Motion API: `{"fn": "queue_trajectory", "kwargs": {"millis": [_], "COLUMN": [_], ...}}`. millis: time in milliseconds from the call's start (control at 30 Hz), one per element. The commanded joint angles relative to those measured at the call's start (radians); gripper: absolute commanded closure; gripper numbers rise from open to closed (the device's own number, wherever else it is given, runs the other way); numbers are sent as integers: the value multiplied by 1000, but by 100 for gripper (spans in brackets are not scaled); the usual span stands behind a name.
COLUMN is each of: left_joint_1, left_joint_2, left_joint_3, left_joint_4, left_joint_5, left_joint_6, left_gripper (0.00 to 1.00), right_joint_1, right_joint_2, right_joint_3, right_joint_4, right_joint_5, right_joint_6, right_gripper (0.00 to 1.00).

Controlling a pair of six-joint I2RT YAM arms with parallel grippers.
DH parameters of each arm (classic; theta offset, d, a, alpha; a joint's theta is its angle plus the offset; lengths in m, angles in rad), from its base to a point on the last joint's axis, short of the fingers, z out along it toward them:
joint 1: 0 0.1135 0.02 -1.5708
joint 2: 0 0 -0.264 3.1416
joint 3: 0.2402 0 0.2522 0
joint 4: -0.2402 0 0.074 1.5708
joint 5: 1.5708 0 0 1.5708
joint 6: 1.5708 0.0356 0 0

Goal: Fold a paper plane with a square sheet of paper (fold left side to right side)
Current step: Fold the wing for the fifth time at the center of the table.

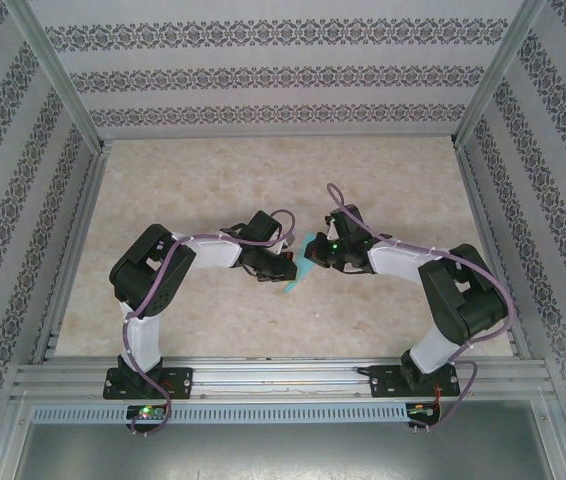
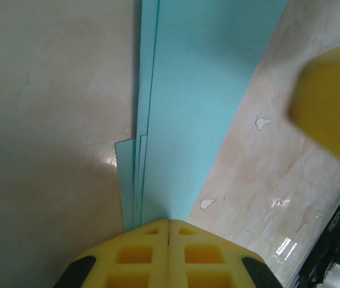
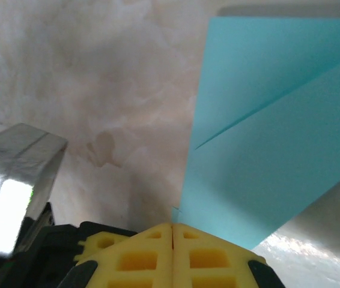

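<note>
Centrally, seen from above, two arms meet over one pale marbled desk (image 1: 213,180), and between them is one paper plane (image 1: 304,262), a slim light turquoise shape with its pointed end toward the arm bases. The left fingers (image 1: 288,265) come to it from the left and the right fingers (image 1: 321,258) from the right, one pair on each side, so the paper lies between the two pairs. From the left wrist, the two yellow left fingers (image 2: 171,225) are pressed together with no gap at the seam, on top of the near end of the paper plane (image 2: 200,90). The paper runs straight away from the fingertips as a long band. To the left of the seam at least three stepped layer edges can be counted. One blurred yellow block (image 2: 332,108) stands to the right of the band. From the right wrist, the two yellow right fingers (image 3: 171,229) are likewise closed, over a corner of the paper plane (image 3: 266,150), which spreads up and to the right of the fingertips and shows one diagonal fold line. Whether the paper touches the desk cannot be told.
</note>
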Motion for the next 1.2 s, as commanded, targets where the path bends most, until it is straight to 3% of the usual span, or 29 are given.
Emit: {"fn": "queue_trajectory", "kwargs": {"millis": [0,300,500,733,1167], "left_joint_1": [-2,-2,1,3,3], "left_joint_2": [37,13,-75,-155,-99], "left_joint_3": [-60,-49,-15,-6,-17], "left_joint_4": [-138,-109,-139,-150,-107], "left_joint_5": [-86,-47,-31,67,119], "left_joint_6": [-6,-29,-26,-62,-81], "left_gripper": [100,100,93,92,97], "right_joint_1": [19,25,23,23,25], "right_joint_2": [49,125,156,174,194], "right_joint_3": [5,-45,-93,-121,-109], "right_joint_4": [47,75,56,67,59], "right_joint_5": [24,18,23,22,14], "right_joint_6": [54,69,49,27,14], "right_gripper": [100,100,100,100,100]}}
